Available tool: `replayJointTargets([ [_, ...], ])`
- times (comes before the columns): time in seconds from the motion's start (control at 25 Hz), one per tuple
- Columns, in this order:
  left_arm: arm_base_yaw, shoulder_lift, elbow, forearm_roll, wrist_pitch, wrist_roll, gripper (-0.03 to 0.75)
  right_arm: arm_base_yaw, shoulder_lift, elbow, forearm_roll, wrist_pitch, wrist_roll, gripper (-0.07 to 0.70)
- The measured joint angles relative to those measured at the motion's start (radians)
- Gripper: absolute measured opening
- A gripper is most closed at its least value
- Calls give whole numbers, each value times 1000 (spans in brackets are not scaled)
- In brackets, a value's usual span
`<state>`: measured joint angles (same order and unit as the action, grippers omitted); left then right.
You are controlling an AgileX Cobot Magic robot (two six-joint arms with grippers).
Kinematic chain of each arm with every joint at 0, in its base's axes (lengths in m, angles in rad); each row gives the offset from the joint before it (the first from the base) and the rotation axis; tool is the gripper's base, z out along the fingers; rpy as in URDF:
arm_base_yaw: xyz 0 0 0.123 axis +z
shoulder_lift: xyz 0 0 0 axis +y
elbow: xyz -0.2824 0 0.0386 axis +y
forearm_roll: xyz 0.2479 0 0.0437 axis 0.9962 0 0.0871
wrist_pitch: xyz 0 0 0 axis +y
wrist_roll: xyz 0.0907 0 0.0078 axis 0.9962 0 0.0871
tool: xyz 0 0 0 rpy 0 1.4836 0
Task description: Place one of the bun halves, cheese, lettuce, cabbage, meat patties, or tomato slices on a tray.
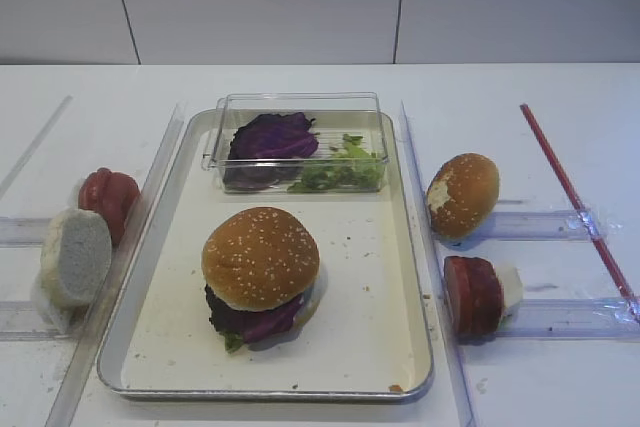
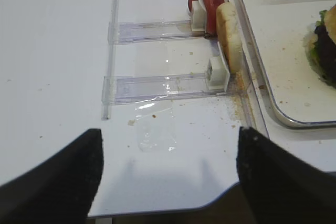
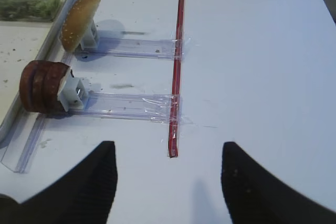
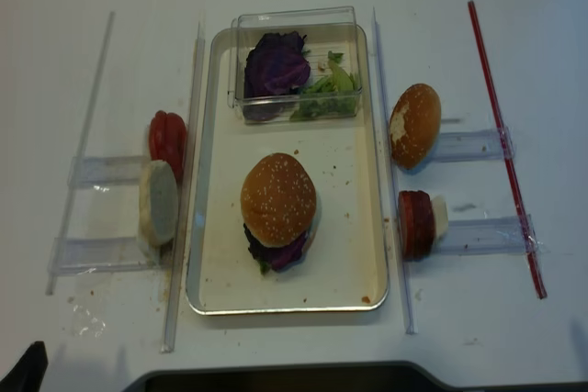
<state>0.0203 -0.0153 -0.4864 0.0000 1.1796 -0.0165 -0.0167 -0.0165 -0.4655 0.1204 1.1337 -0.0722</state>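
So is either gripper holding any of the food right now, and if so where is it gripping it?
No. The right gripper and the left gripper are both open over bare table, nothing between their fingers. The sesame bun sits on the stack in the tray.

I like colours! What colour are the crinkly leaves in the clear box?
Dark purple cabbage, beside green lettuce; clearest in the exterior high view.

White table (image 1: 560,107) — tray (image 1: 170,347) centred, clear holders (image 1: 545,225) either side, red strip (image 1: 572,192) right.
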Motion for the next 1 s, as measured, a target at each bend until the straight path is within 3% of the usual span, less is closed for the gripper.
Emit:
replayJointTargets([
  [1.0,0,0,0,0,0,0,489,0,0,0,0,0,0,454],
])
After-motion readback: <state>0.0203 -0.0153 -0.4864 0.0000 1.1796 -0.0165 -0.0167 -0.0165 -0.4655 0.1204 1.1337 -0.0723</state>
